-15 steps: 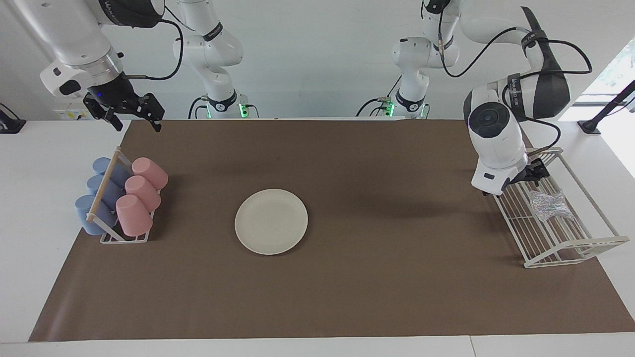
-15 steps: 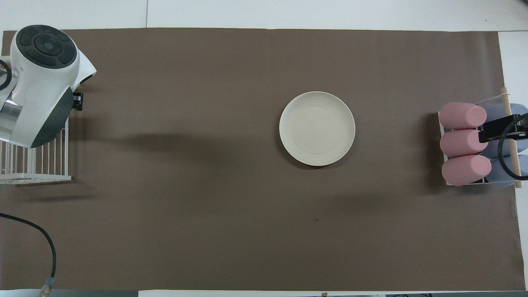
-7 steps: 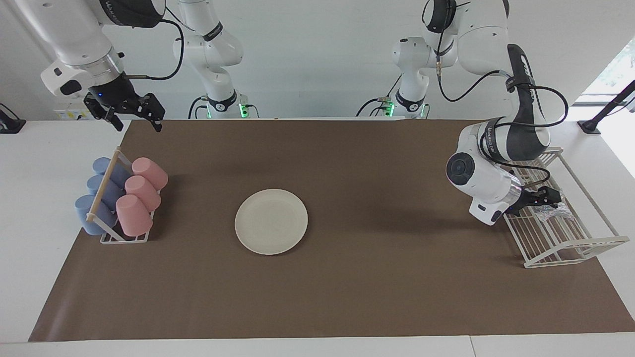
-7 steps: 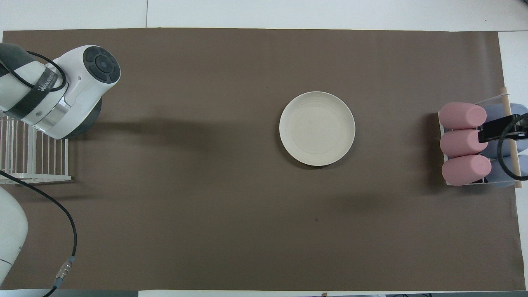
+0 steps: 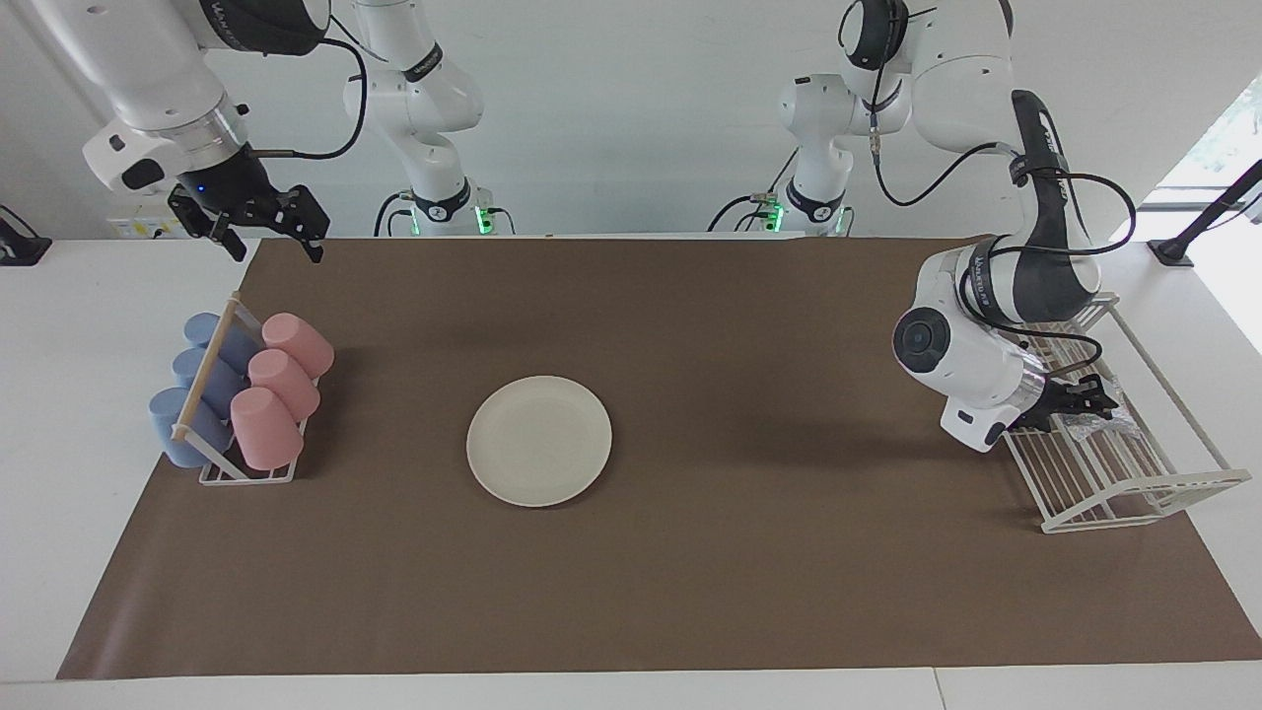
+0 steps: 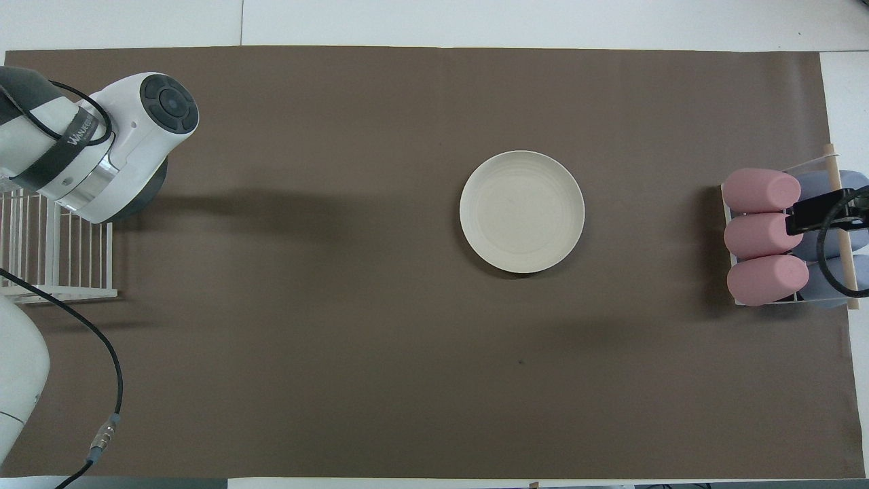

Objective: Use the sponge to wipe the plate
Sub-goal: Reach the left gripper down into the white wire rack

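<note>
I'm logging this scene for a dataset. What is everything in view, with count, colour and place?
plate: one, cream-white, on the mat, mid-table.
sponge: one, silvery-grey, in the wire rack.
wire rack: one, white, at the left arm's end of the table.
pink cups: three, lying in the cup holder.
blue cups: three, in the same holder beside the pink ones.
cup holder: one, white with a wooden bar, at the right arm's end.
mat: one, brown, covering the table.
left end effector: black, down at the sponge in the rack.
right end effector: black, open, raised over the cup holder, waiting.
</note>
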`<state>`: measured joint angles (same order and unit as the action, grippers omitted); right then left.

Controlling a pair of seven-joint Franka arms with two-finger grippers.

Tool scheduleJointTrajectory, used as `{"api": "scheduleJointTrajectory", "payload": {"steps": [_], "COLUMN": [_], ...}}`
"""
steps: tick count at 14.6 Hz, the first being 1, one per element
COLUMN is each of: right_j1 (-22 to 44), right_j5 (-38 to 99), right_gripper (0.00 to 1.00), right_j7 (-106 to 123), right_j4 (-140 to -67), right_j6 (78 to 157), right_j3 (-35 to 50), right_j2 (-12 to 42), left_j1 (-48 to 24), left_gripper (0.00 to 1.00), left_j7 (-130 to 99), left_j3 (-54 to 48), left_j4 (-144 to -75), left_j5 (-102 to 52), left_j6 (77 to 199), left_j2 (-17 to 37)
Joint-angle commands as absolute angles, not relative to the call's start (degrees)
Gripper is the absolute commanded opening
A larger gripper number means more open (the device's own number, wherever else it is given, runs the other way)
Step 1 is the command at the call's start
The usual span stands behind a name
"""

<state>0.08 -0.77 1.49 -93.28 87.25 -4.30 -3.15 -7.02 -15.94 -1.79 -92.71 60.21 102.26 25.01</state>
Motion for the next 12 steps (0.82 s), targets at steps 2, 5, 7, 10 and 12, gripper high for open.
{"api": "scheduleJointTrajectory", "payload": {"steps": [2, 5, 7, 10, 12], "right_j1": [0.26, 0.26, 0.26, 0.35, 0.35], "right_j5": [-1.76, -1.76, -1.76, -1.84, -1.76], "right_gripper": [1.0, 1.0, 1.0, 1.0, 1.0], "right_j7": [0.09, 0.09, -0.09, -0.09, -0.09], "right_j4": [-92.64, -92.64, -92.55, -92.2, -92.2], "right_j6": [85.96, 85.96, 85.96, 85.96, 85.96], "right_j3": [-4.22, -4.22, -4.13, -4.04, -4.04], "right_j2": [-3.25, -3.25, -3.25, -3.16, -3.16], "left_j1": [-6.85, -7.03, -7.03, -6.94, -6.86], "left_gripper": [0.0, 0.0, 0.0, 0.0, 0.0], "left_j7": [-15.99, -16.26, -16.26, -15.82, -15.3], "left_j3": [-1.23, -1.14, -1.23, -1.23, -1.06], "left_j4": [-92.02, -91.67, -91.41, -90.44, -88.08], "left_j5": [61.08, 60.56, 60.38, 60.03, 57.06], "left_j6": [101.51, 101.16, 101.07, 100.99, 99.85], "left_j2": [25.31, 25.31, 25.31, 24.7, 23.56]}}
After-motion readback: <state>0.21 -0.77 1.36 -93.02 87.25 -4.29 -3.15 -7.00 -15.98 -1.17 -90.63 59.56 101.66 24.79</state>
